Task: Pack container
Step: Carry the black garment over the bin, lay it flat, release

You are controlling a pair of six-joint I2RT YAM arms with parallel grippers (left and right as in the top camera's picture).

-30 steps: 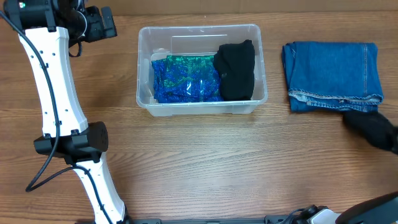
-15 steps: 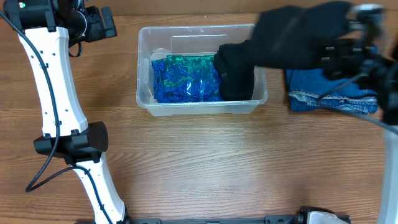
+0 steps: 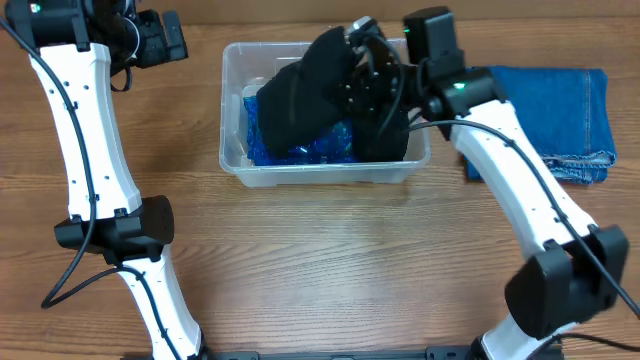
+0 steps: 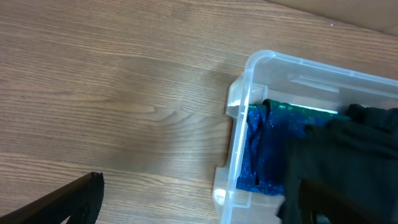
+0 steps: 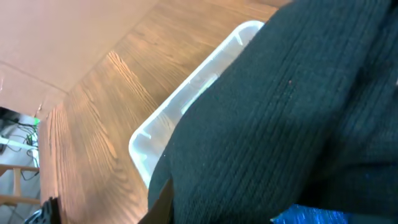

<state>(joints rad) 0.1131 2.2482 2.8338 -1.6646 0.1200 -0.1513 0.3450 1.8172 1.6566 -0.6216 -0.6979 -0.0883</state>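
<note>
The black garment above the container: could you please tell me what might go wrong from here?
1. The black garment, held by the right gripper, overlaps the far rim of the container; released now, it might drape outside.
2. It fills the right wrist view, so placement is hard to check there.
3. The black garment may lack room.

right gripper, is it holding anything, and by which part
Yes: the right gripper holds a black garment by its upper right end, the rest draping left over the container. The exact pinch is hidden by cloth.
</note>
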